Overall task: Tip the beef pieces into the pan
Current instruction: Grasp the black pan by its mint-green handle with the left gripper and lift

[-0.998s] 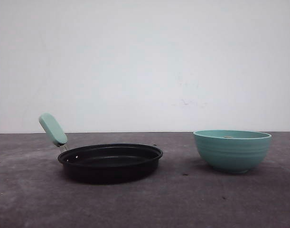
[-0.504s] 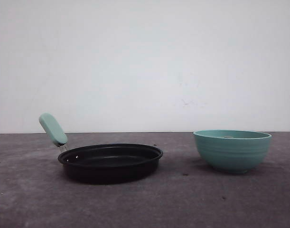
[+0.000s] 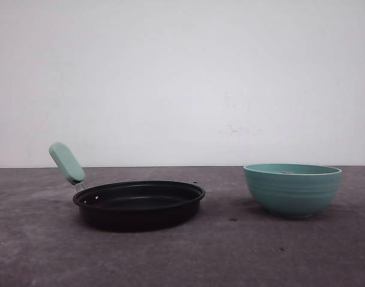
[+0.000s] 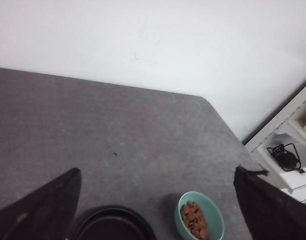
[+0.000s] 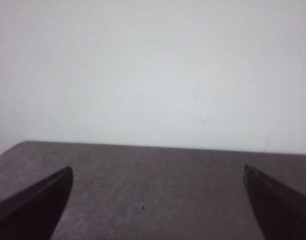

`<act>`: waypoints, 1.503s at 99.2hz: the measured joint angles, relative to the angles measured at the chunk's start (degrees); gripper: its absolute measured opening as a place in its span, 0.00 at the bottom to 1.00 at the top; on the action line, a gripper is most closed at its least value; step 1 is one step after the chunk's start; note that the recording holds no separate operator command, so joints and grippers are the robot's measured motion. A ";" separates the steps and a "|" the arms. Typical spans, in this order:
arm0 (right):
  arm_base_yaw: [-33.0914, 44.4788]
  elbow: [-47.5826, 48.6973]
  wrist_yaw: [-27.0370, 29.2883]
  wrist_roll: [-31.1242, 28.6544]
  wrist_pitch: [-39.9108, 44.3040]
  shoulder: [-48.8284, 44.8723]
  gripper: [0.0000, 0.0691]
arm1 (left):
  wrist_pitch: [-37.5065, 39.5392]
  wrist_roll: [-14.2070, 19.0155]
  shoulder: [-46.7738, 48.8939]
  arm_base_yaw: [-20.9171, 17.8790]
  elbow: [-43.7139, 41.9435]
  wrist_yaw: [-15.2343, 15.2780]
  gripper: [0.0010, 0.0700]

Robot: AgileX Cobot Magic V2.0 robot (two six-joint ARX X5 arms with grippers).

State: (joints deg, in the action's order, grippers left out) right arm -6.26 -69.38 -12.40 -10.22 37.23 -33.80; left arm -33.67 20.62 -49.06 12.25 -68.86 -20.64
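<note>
The black pan (image 3: 139,203) sits on the grey table at centre left, its mint-green handle (image 3: 66,162) angled up to the left. A teal ribbed bowl (image 3: 293,188) stands to its right. From the left wrist view, high above the table, the bowl (image 4: 213,216) holds a heap of reddish-brown beef pieces (image 4: 194,220), beside the pan (image 4: 113,227). My left gripper (image 4: 157,175) is open, well above both. My right gripper (image 5: 158,172) is open over bare table, nothing between its fingers.
A white wall backs the table (image 3: 242,251). In the left wrist view a white shelf unit (image 4: 288,150) with a black cable stands past the table's far corner. Small dark specks lie on the table surface.
</note>
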 joint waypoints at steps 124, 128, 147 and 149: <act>0.00 0.00 1.75 1.03 9.94 -0.15 0.99 | 59.54 30.67 -40.26 0.70 38.38 -1.60 0.65; 0.00 0.00 1.90 1.05 9.92 -0.15 0.99 | 60.67 31.30 -41.07 0.70 38.27 -1.55 0.63; 0.00 0.00 1.90 1.05 10.19 -0.15 0.99 | 62.42 32.41 -43.67 0.90 35.85 -1.60 0.57; 0.00 0.00 1.90 1.05 10.21 -0.15 0.99 | 62.58 32.41 -43.82 0.90 35.54 -1.64 0.53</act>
State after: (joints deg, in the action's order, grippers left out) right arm -6.26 -69.38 -10.50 -9.17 47.44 -33.95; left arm 28.91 53.04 -92.88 13.15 -33.32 -22.28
